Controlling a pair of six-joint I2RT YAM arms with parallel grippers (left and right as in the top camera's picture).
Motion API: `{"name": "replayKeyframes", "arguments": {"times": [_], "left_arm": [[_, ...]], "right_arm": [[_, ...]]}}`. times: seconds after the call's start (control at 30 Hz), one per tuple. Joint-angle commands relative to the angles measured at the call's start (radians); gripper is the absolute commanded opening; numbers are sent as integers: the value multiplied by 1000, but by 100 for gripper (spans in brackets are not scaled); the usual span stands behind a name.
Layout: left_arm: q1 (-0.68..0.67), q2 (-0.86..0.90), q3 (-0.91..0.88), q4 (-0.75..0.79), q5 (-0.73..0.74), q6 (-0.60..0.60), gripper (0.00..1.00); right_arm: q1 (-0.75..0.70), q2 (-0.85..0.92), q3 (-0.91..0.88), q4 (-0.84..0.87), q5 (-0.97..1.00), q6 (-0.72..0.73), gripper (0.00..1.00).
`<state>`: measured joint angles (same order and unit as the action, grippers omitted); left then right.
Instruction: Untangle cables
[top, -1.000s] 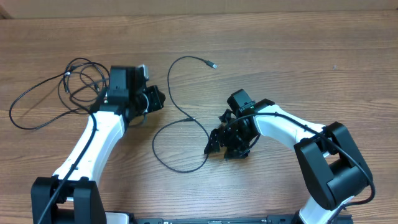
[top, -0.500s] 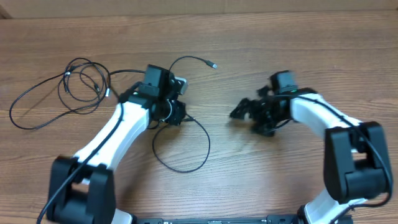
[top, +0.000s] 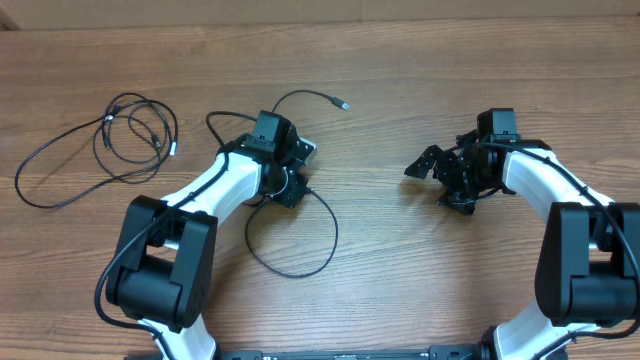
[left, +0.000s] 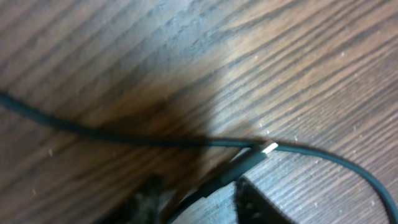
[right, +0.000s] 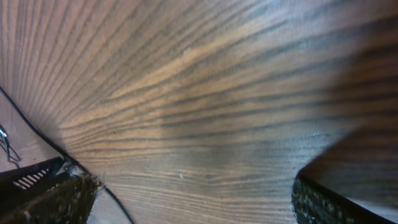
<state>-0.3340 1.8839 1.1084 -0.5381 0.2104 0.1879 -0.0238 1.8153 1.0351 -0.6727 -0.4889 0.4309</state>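
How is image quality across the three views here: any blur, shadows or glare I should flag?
Overhead: sharp, evenly lit, only soft shadows beside the arms. Left wrist: soft focus throughout, a broad dark shadow over the table, the cable's silver plug tip catching light. Right wrist: wood grain clear, the right gripper's fingers dark and blurred at the corners.

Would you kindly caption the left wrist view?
Silver-tipped plug pointing at a black cable on the wood table.

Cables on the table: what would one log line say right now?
left gripper: low over loose cable | right gripper: open, empty | cable bunch: apart, far left
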Motion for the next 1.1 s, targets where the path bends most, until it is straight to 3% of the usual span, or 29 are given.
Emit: {"name": "replayKeyframes", "arguments": {"times": [0.0,0.4,0.73,0.77,0.83,1.07], "left_arm": [[-3,58,-4,5,-16,14,5],[-1,19,214,-24,-238,14,4],[-2,23,285,92,-208,14,5],[-1,23,285,71,-185,14,8],[-1,25,285,5,-143,14,26],[-1,26,251,-172,-67,7,32]], "right_arm": [[-5,40,-26,25,130,-13,100],[-5,40,-26,26,130,-13,100],[-5,40,-26,26,130,-13,100],[-5,40,-26,26,130,-13,100],[-5,40,-26,26,130,-13,100],[-5,40,-26,26,130,-13,100]]}}
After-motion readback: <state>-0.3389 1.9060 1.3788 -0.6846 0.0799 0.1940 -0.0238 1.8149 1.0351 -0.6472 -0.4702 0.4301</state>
